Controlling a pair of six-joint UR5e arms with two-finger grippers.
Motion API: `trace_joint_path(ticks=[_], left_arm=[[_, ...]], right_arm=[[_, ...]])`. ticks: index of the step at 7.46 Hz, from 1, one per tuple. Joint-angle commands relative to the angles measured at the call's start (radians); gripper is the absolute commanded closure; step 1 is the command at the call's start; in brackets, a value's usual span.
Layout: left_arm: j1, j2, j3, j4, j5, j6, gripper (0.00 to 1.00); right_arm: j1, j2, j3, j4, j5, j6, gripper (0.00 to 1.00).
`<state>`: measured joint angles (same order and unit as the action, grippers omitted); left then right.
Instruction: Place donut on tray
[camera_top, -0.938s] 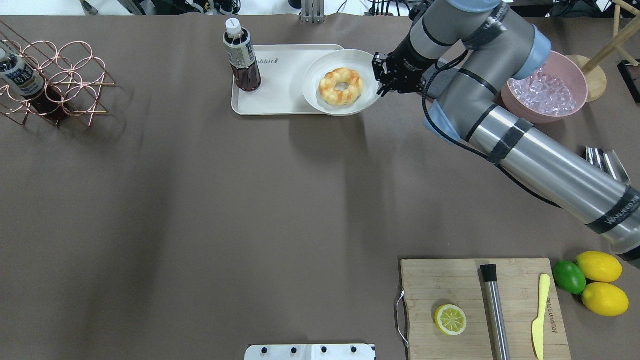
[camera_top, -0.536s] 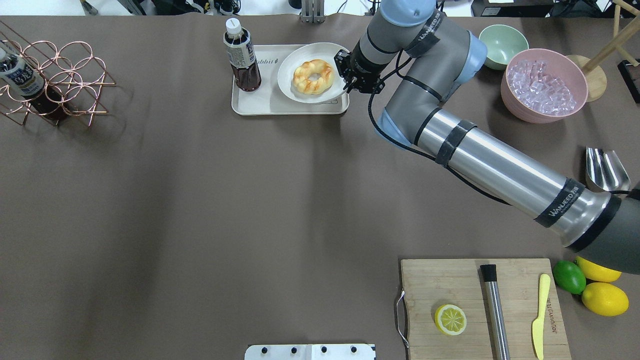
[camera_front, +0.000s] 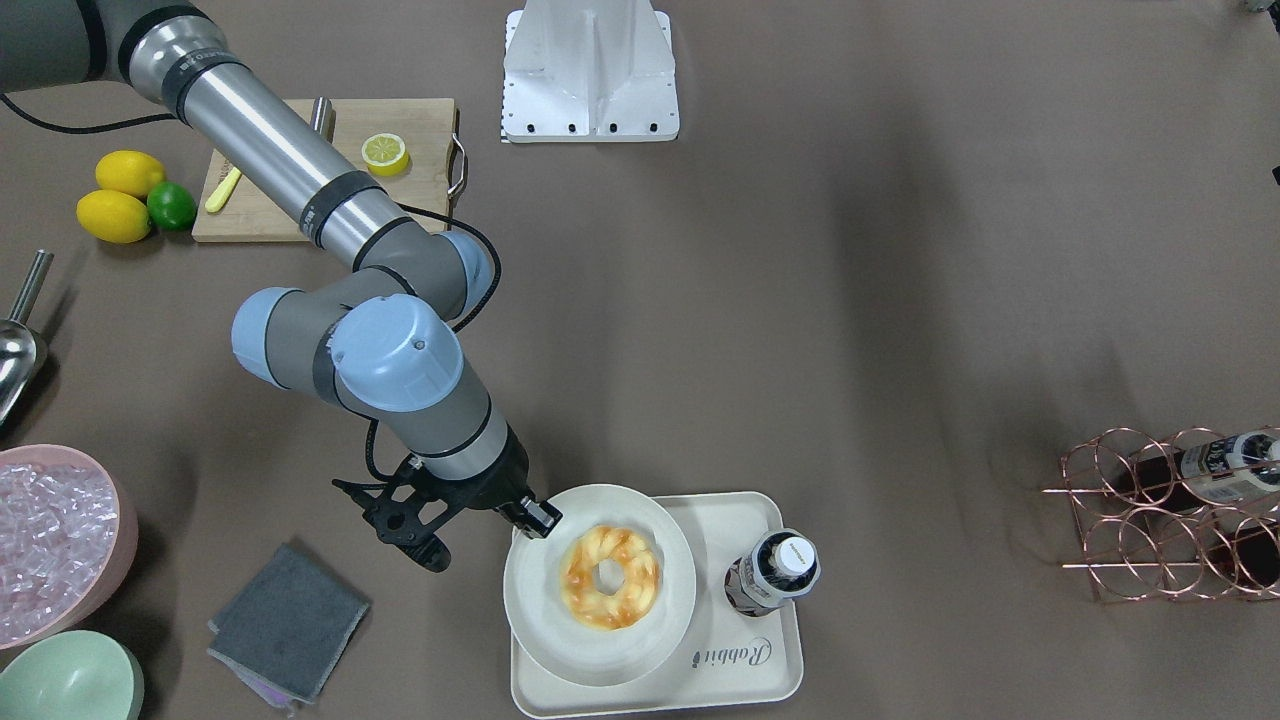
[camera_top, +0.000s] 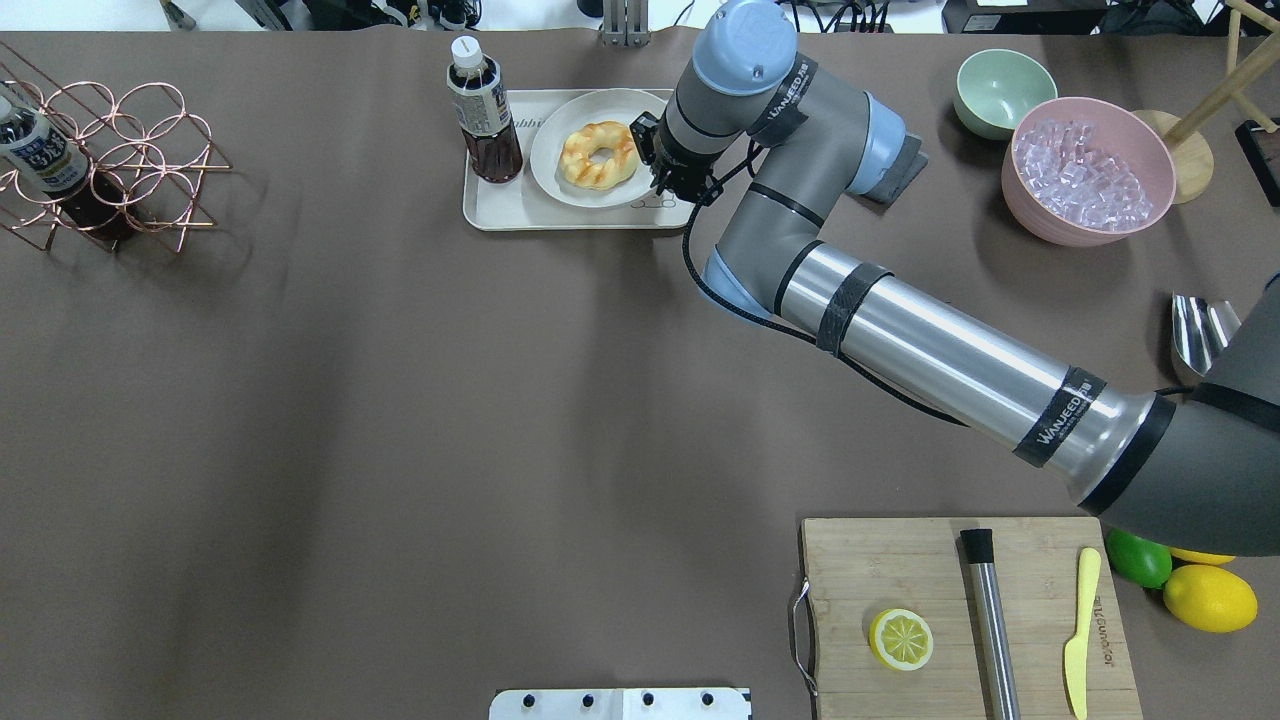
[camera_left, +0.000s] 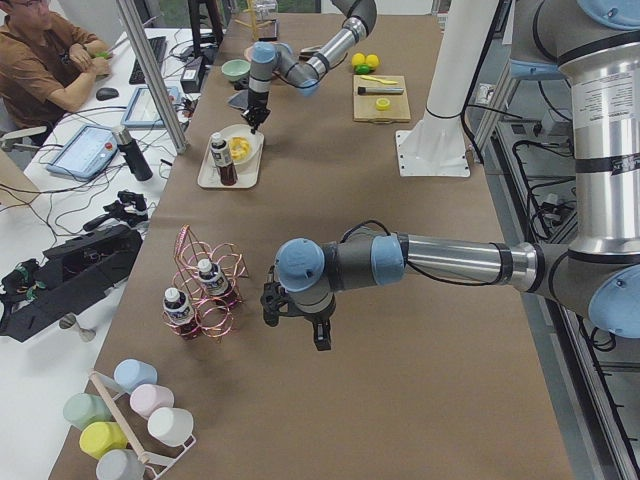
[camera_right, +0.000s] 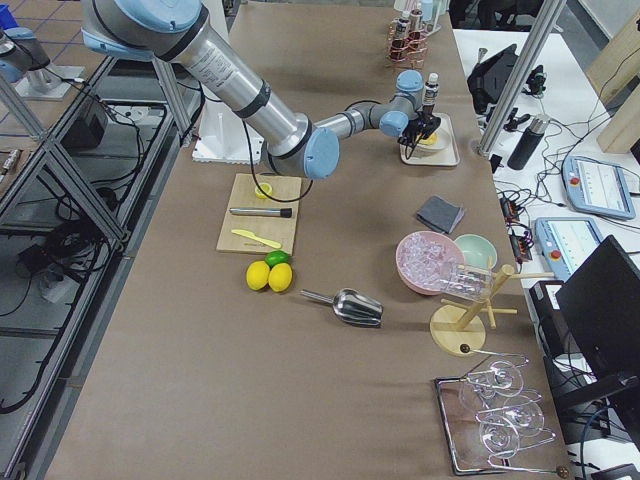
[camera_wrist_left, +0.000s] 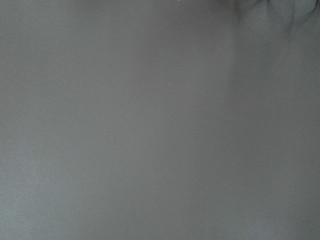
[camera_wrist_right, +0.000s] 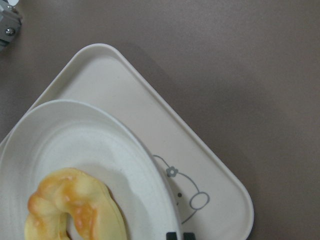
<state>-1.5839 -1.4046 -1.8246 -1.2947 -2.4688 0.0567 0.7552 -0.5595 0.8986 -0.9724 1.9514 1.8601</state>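
Look to the upper middle of your overhead view and there's the donut (camera_top: 598, 154): a twisted ring, golden-orange with pale cream patches and a small hole in the centre. It sits in the dip of a round white plate (camera_top: 548, 165), smooth and matte with a gently raised lip. That plate lies over the right half of the cream tray (camera_top: 510, 210), though you can't tell from here whether it touches the tray floor. The right gripper (camera_top: 652, 165) comes in from the right of the frame, its fingers pinching the plate's right rim. In the right wrist view a dark fingertip (camera_wrist_right: 179, 235) shows at the bottom edge, pressed on that rim, just beside the little bear drawing (camera_wrist_right: 186, 194) near the tray's rounded corner. On the tray's left end a plastic bottle (camera_top: 483, 118) of dark drink stands upright, white cap up. Everything rests on a brown, faintly wrinkled table cover (camera_top: 400, 400). The left gripper (camera_left: 296, 318) shows only in the left side view, over the bare cover at centre frame, and you can't tell whether its fingers are spread or together. At that view's upper left, a person (camera_left: 45, 65) sits at a desk.
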Motion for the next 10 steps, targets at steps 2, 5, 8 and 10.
trace_joint_path(ticks=[2, 5, 8, 10], left_arm=[[-0.001, 0.0, -0.007, 0.0, 0.001, 0.0, 0.02], [-0.001, -0.001, -0.015, 0.0, 0.001, -0.002, 0.02], [-0.001, -0.001, -0.018, 0.002, -0.001, -0.002, 0.02], [0.001, 0.018, -0.024, 0.0, -0.001, -0.002, 0.02]], right_arm=[[-0.02, 0.004, -0.012, 0.001, -0.022, 0.031, 0.72], [-0.004, 0.0, 0.012, -0.002, 0.068, -0.01, 0.01], [0.074, -0.207, 0.271, -0.052, 0.246, -0.218, 0.01], [0.119, -0.412, 0.499, -0.147, 0.27, -0.371, 0.0]])
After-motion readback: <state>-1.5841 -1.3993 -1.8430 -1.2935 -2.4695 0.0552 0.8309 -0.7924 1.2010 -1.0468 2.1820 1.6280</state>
